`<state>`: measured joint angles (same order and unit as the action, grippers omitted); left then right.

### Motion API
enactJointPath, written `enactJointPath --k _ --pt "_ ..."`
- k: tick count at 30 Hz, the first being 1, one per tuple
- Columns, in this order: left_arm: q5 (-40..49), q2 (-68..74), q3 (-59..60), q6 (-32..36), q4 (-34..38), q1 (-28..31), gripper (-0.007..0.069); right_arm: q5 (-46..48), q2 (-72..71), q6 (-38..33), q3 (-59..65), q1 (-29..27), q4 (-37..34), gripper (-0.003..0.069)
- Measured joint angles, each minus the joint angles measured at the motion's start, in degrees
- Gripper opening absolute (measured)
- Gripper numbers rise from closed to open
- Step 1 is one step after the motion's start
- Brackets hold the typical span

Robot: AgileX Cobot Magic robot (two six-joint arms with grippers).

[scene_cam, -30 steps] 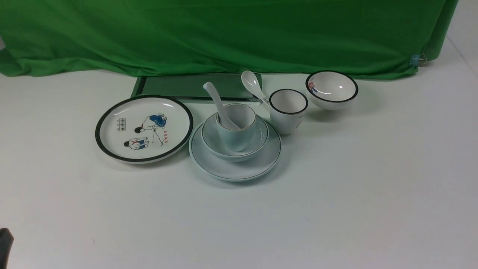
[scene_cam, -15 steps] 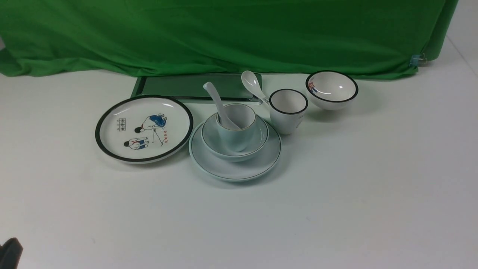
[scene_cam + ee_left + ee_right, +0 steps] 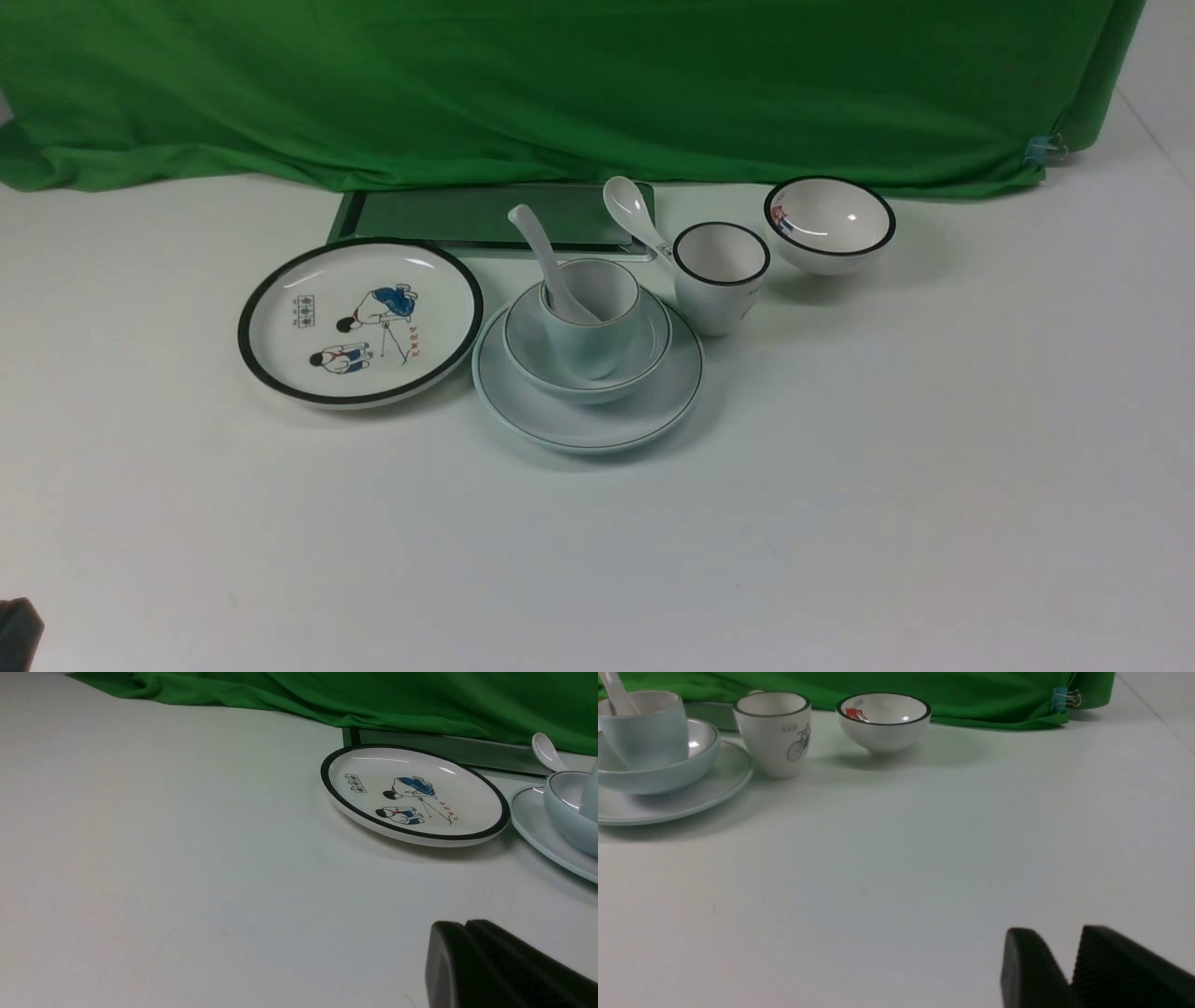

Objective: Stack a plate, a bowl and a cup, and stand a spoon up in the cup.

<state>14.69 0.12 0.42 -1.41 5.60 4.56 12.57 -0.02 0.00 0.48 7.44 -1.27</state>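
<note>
— So, how does the stack look?
— Pale blue-white plate (image 3: 586,425) with a thin dark rim line, shallow bowl (image 3: 586,359) on it, small cup (image 3: 590,315) in the bowl, glossy white spoon (image 3: 544,259) leaning in the cup (handle up), mid-table.
— Grippers?
— Left gripper (image 3: 465,926) clenched, empty; right gripper (image 3: 1069,970) slightly parted, empty, well apart from the stack.

White table (image 3: 840,485) under plates, cup, bowl, tray.
</note>
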Motion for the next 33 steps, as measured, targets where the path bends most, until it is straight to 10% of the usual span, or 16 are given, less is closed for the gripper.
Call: enactJointPath --k 33 --pt "0.0 0.0 0.0 0.4 -1.7 0.0 -0.003 0.0 0.0 0.0 0.0 0.0 0.0 0.0239"
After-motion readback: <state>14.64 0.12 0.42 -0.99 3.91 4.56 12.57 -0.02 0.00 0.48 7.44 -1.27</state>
